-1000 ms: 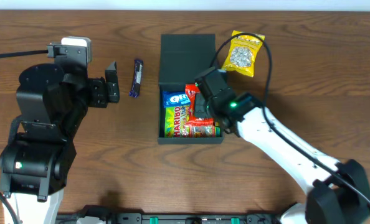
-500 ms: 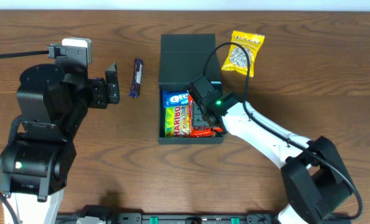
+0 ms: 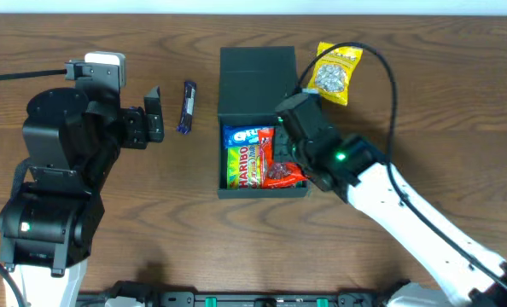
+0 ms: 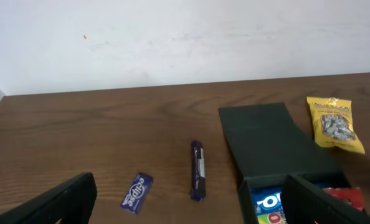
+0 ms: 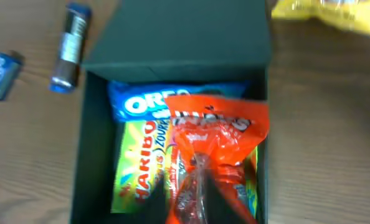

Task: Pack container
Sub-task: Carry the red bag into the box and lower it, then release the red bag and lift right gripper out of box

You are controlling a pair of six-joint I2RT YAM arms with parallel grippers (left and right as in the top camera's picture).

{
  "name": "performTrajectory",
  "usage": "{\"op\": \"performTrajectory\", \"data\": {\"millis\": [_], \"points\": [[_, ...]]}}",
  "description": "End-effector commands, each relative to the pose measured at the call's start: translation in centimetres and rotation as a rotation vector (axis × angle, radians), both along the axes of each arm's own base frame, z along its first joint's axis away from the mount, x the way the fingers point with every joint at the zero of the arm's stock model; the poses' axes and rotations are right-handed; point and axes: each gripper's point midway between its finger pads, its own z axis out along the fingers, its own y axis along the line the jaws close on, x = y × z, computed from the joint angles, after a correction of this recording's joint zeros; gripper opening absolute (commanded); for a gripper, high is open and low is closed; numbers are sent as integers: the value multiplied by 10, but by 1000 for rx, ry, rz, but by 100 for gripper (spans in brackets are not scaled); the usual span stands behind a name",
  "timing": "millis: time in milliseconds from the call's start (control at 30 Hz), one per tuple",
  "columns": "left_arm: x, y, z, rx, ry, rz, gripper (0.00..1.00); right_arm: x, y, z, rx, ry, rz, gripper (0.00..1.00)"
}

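Observation:
The dark container (image 3: 258, 81) stands at the table's middle with its flap lid laid open to the far side; it also shows in the left wrist view (image 4: 266, 143) and the right wrist view (image 5: 179, 37). Inside lie a blue Oreo packet (image 3: 241, 135), a green Haribo packet (image 3: 241, 166) and a red snack packet (image 3: 281, 175). My right gripper (image 3: 286, 147) hovers over the box's right half. In the right wrist view its fingers (image 5: 194, 193) pinch the red packet (image 5: 219, 134). My left gripper (image 3: 154, 115) is open and empty, left of the box.
A purple bar (image 3: 186, 107) lies between the left gripper and the box. A blue Eclipse gum packet (image 4: 135, 193) lies left of that bar (image 4: 198, 169). A yellow snack bag (image 3: 332, 74) lies to the far right of the lid.
My right gripper dipped into the box with the red packet, then rose and shifted right. The left arm has not moved.

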Motion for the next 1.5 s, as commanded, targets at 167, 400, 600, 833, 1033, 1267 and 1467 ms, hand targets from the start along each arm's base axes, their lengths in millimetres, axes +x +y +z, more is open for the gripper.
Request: {"op": "performTrajectory", "data": {"millis": [167,400,600,833,1033,1267,1467], "points": [[-3,3,7,3,-21,13,95,0,5,-52,-108,110,58,1],[-3,3,7,3,-21,13,95,-2,5,-110,-196,232,79,1],[-3,3,6,4,-14,13,95,-8,0,-148,-257,317,80,1],[-4,3,6,4,-13,13,95,-2,3,-135,-233,286,81,1],[-4,3,6,4,-13,13,95,20,8,-49,-118,75,51,1],[-4,3,5,4,-10,13,95,74,-57,17,-128,-193,-204,1],[-4,3,5,4,-9,12,95,131,-114,3,-89,-245,-375,1]]}}
